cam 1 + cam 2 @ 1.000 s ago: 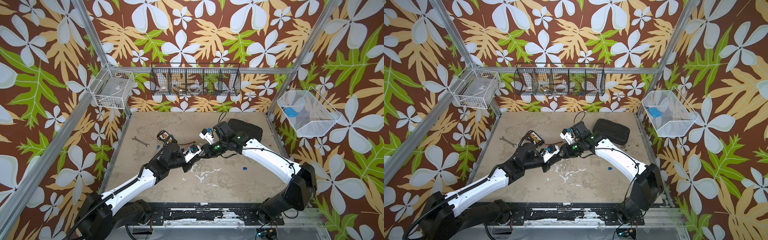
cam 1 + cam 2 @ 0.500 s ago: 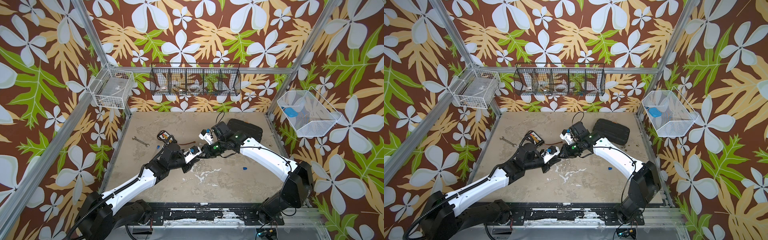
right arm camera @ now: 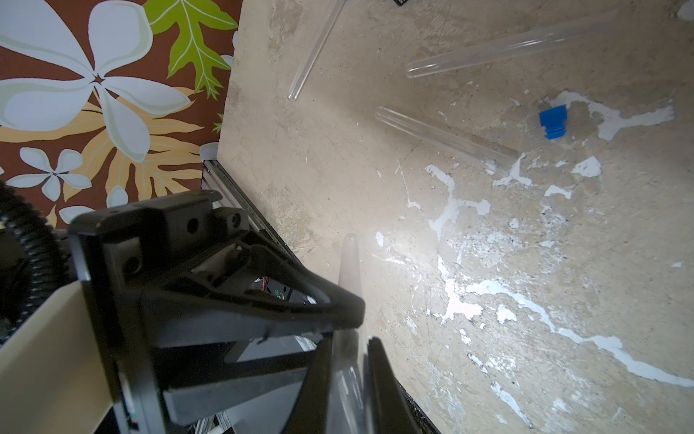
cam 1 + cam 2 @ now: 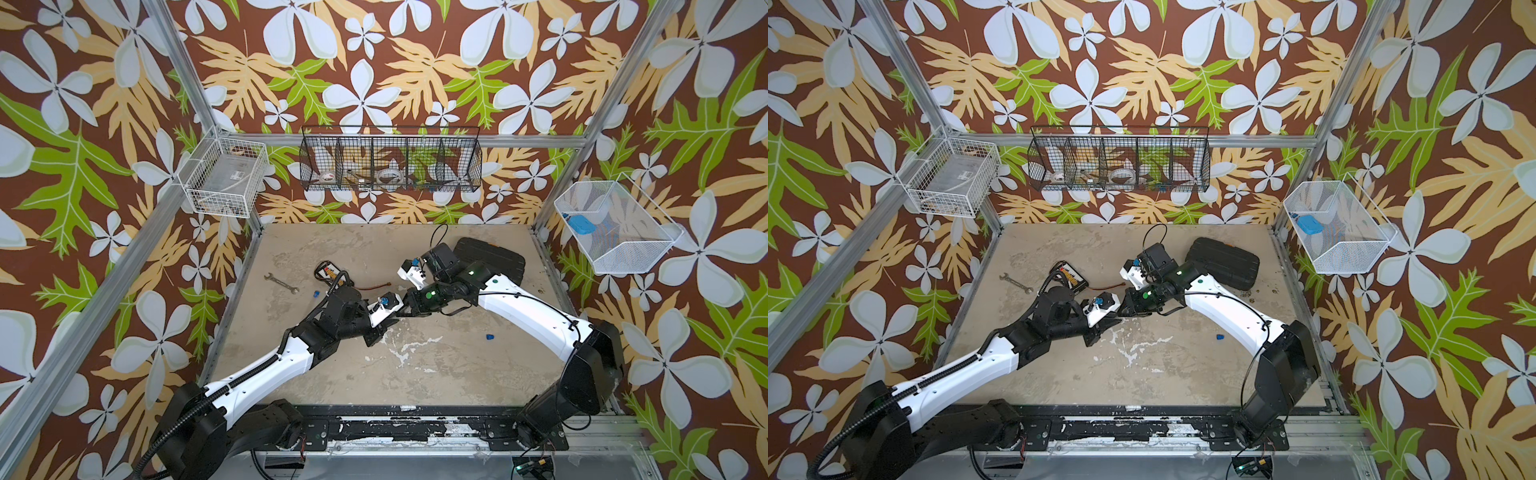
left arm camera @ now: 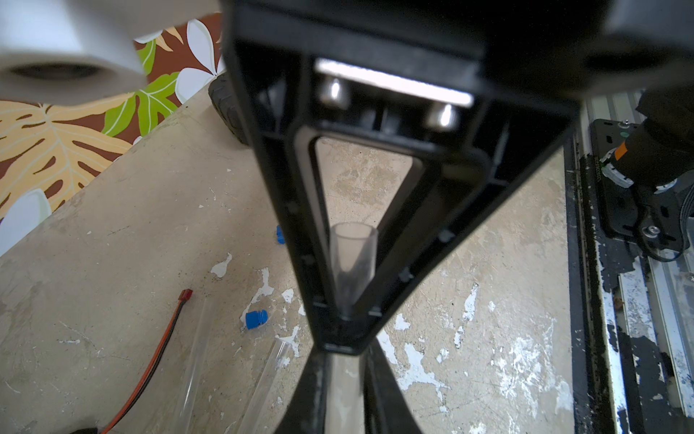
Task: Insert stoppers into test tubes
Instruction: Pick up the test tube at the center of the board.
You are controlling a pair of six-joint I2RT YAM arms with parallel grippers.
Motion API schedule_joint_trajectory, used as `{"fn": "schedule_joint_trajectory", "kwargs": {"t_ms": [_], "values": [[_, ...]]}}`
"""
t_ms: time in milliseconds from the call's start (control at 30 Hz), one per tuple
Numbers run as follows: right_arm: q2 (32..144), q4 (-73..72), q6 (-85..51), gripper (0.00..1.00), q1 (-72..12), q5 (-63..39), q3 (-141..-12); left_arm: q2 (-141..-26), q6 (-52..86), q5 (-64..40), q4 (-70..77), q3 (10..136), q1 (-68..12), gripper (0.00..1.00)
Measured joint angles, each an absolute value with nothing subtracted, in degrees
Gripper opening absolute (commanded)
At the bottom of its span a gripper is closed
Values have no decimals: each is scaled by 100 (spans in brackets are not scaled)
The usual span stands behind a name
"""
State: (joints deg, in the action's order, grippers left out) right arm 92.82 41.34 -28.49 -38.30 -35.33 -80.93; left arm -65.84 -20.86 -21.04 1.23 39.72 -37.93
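- Wrench [image 4: 282,283]: far left on the table [image 4: 457,374], lying idle; no part in this job.
- Wrench-side stopper [image 4: 316,293]: loose on the table, just right of the wrench.
- Left gripper [image 5: 343,360]: jaws closed on the held test tube.
- Held test tube [image 5: 353,255]: clear, lifted off the table at its middle and gripped by both grippers at once. Its open mouth sits inside the right gripper's frame, its rounded end pokes past the left gripper, and it has no stopper in it.
- Right gripper [image 3: 347,349]: jaws pinched on the same tube, tip to tip with the left.
- Spare test tubes [image 3: 447,137]: three seen, flat on the table and unplugged, with a mid-table stopper [image 3: 552,122] near them.
- Right-side stopper [image 4: 490,336]: loose, well apart from both grippers.
- Step in hand, as I read it: the tube is shared between the arms for a handover or regrip; plugging has not begun.
- Next move likely calls for one gripper to let go and back off so the mouth is clear. It would then take a fine pinch on one of the tiny stoppers.
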Motion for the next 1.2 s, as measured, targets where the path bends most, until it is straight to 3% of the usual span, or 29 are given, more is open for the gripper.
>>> {"fn": "schedule_joint_trajectory", "kwargs": {"t_ms": [100,167,400,700,1200], "values": [[9282,4136,-2847,12,-3830,-3535,-8093,-6591,-2086,-2104,123,3975,-3793,22],[9279,4136,-2847,12,-3830,-3540,-8093,-6600,-2106,-2078,126,3975,-3793,30],[9161,4117,-2856,12,-3778,-3669,-8047,-6528,-2244,-1656,82,3778,-3793,39],[9035,4091,-2952,12,-3726,-3938,-7909,-6423,-2300,-1505,-19,3540,-3793,34],[9035,3911,-2976,16,-3719,-4025,-7856,-6420,-2449,-1529,-108,3553,-3811,4]]}}
